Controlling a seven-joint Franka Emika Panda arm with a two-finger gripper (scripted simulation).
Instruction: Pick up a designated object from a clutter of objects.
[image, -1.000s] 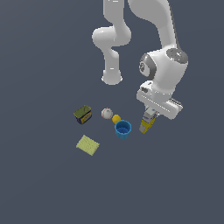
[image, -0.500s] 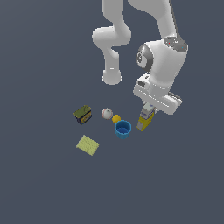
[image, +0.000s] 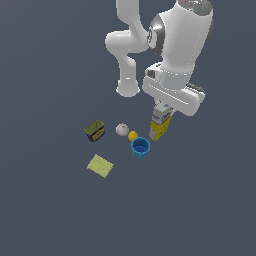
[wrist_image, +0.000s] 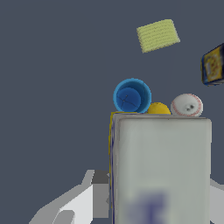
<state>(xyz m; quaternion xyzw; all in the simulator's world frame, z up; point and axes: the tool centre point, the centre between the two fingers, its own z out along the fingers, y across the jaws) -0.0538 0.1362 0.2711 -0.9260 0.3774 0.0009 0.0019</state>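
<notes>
The end effector (image: 161, 114) has come down over the tall yellow carton with the white-and-blue gabled top (image: 160, 125) and now straddles it, fingers (wrist_image: 78, 202) on either side. They press its walls. The carton hangs above the dark counter (image: 50, 210), just right of the blue plastic cup (image: 140, 147), already lifted.

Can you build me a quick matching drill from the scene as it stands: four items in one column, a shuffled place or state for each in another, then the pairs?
Items:
1. carton
2. blue cup
3. olive-green box
4. flat pad

Descriptions:
A. open, empty, upright
B. lies flat, nearest the exterior camera
C. under the gripper
D. farthest toward the exterior view's left

Pairs: 1-C, 2-A, 3-D, 4-B
</notes>
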